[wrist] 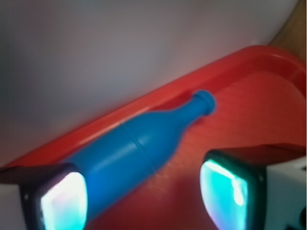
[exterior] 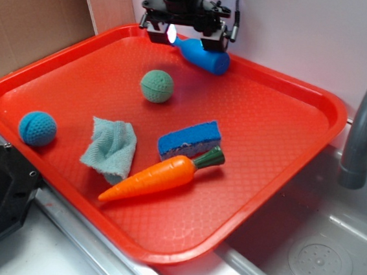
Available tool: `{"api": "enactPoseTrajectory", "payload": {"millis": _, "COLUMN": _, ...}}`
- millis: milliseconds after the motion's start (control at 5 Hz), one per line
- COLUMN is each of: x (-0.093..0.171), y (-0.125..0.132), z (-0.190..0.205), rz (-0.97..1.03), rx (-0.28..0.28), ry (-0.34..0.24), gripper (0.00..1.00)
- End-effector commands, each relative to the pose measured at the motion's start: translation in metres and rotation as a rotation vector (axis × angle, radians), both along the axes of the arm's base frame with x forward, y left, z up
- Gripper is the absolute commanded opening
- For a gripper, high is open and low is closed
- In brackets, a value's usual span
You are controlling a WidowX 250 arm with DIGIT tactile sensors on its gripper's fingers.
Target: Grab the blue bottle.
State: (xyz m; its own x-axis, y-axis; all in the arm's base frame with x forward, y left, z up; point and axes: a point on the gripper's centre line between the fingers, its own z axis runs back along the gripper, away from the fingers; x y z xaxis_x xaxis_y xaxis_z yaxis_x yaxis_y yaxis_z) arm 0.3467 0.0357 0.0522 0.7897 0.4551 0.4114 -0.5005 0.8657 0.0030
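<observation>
Fingers of the black gripper are held spread above the small blue plastic bottle, lying at the red plastic tray's twelve o'clock rim.

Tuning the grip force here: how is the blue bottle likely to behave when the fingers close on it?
The blue bottle lies on its side by the tray rim, so its round body would probably roll if nudged off-centre. Its smooth, glossy surface looks like hard plastic: likely stiff, light and a little slippery. The open gripper is still above the bottle, whose thick body is a safer hold than the tapering neck.
</observation>
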Motion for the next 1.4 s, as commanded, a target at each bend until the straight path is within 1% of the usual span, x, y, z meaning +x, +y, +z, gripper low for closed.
{"api": "enactPoseTrajectory", "payload": {"millis": 0, "x": 0.014, "y": 0.009, "z": 0.01, "rz": 0.013, "rx": -0.005, "ry": -0.033, "gripper": 1.0}}
{"api": "enactPoseTrajectory", "payload": {"millis": 400, "x": 0.01, "y": 0.018, "z": -0.007, "rz": 0.055, "rx": -0.025, "ry": 0.002, "gripper": 1.0}}
{"api": "enactPoseTrajectory", "payload": {"millis": 600, "x": 0.007, "y": 0.019, "z": -0.014, "rz": 0.057, "rx": -0.04, "ry": 0.041, "gripper": 1.0}}
{"api": "enactPoseTrajectory", "payload": {"millis": 800, "x": -0.001, "y": 0.016, "z": -0.015, "rz": 0.034, "rx": -0.126, "ry": 0.119, "gripper": 0.0}}
{"api": "enactPoseTrajectory", "payload": {"millis": 1000, "x": -0.018, "y": 0.011, "z": 0.002, "rz": 0.003, "rx": -0.221, "ry": 0.217, "gripper": 0.0}}
{"api": "enactPoseTrajectory", "payload": {"millis": 1200, "x": -0.036, "y": 0.002, "z": 0.042, "rz": -0.049, "rx": -0.236, "ry": 0.241, "gripper": 0.0}}
